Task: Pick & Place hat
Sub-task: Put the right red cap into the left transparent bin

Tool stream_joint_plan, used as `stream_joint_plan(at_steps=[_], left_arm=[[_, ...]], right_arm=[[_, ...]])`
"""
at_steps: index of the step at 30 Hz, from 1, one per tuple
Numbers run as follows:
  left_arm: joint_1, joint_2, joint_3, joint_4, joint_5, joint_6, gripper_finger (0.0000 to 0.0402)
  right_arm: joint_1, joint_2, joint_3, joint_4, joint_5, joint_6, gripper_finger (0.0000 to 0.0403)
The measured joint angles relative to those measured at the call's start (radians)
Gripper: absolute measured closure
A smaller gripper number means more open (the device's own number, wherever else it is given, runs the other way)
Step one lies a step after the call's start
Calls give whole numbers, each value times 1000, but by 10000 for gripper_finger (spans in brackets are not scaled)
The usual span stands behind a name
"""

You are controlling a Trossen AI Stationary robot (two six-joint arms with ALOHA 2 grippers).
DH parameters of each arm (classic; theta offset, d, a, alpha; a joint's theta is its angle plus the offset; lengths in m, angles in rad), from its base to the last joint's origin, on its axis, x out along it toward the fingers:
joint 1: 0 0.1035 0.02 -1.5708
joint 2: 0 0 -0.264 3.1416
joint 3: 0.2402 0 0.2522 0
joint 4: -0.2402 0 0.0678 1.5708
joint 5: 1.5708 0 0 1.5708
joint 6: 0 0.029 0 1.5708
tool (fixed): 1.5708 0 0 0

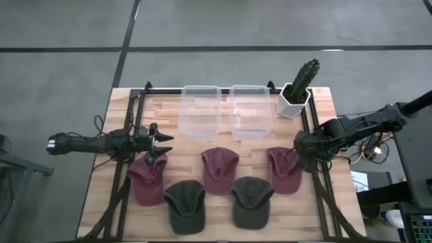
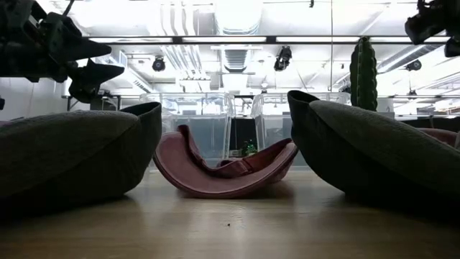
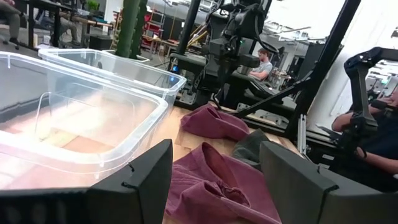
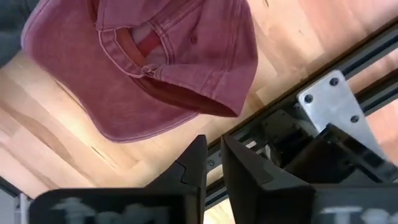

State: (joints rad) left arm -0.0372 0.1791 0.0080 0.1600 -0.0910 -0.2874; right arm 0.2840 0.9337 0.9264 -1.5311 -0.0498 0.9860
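Five hats lie on the wooden table: three maroon ones (image 1: 147, 179), (image 1: 220, 169), (image 1: 285, 169) in a row, and two dark green ones (image 1: 185, 204), (image 1: 251, 200) nearer the front edge. My right gripper (image 1: 302, 150) points down beside the right maroon hat (image 4: 155, 81), over the table's frame rail, its fingers (image 4: 213, 165) shut and holding nothing. At the left, my left gripper (image 1: 160, 140) lies level above the far end of the left maroon hat. It stands open (image 3: 214, 186), with nothing between its fingers.
Two clear plastic bins (image 1: 201, 111), (image 1: 251, 111) stand side by side at the far edge, with a cactus in a white pot (image 1: 300, 88) to their right. A black metal frame (image 4: 323, 106) runs along the table's sides. People sit in the room beyond the table.
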Motion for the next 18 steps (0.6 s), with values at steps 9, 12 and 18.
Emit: stream_joint_plan(at_steps=[9, 12, 18], left_arm=[[0, 0, 0, 0, 0, -7, 168], [0, 0, 0, 0, 0, -24, 168], [0, 0, 0, 0, 0, -90, 168]], right_arm=[[0, -1, -1, 2, -1, 84, 276], [0, 5, -1, 28, -6, 158, 243], [2, 33, -3, 170, -44, 288, 187]])
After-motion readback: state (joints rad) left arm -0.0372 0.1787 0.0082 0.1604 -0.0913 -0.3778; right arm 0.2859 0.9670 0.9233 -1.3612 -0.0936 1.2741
